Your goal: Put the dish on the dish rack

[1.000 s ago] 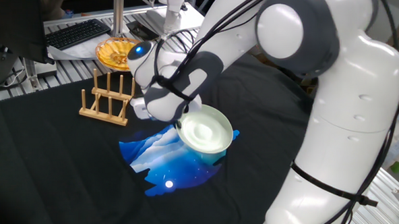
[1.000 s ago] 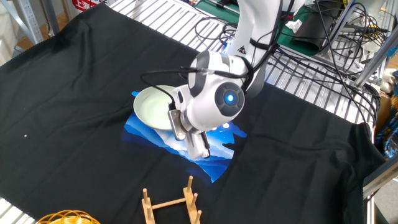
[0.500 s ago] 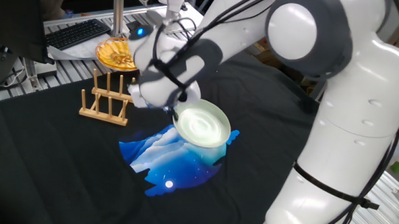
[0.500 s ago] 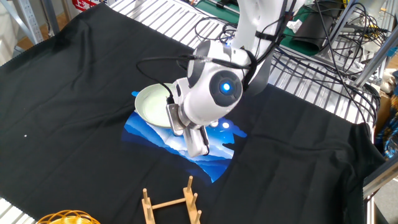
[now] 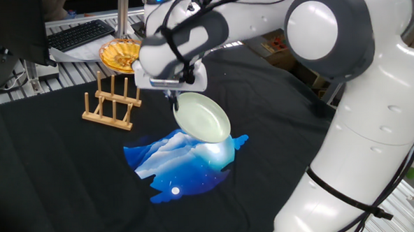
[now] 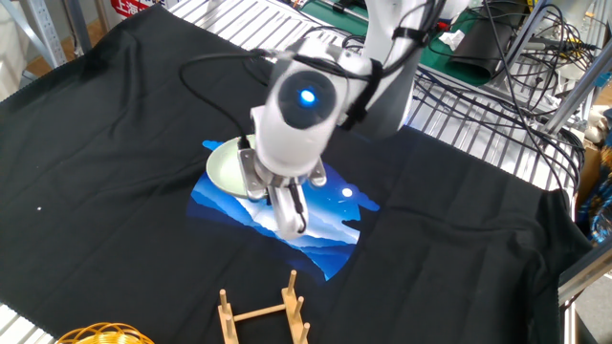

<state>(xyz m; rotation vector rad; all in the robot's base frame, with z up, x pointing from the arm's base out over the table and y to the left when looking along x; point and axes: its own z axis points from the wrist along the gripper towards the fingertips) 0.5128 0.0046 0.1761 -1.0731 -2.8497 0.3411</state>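
Dish (image 5: 202,117): pale mint-green, glossy, shallow, raised rim; tilted steeply, lifted above the blue-and-white printed patch (image 5: 174,166) on the black cloth (image 5: 56,185); in the other fixed view partly hidden behind the wrist, its left part showing (image 6: 222,168).

Gripper (image 5: 176,98): clamped on the dish's upper rim, fingers pointing down.

Dish rack (image 5: 112,100): light wood, upright pegs in pairs, standing on the cloth to the left of the dish, apart from it, holding nothing; near edge in the other view (image 6: 264,311).

Orange-yellow fluted dish (image 5: 120,54): beyond the rack, at the far edge of the cloth.

Keyboard (image 5: 79,35): far left, off the cloth.
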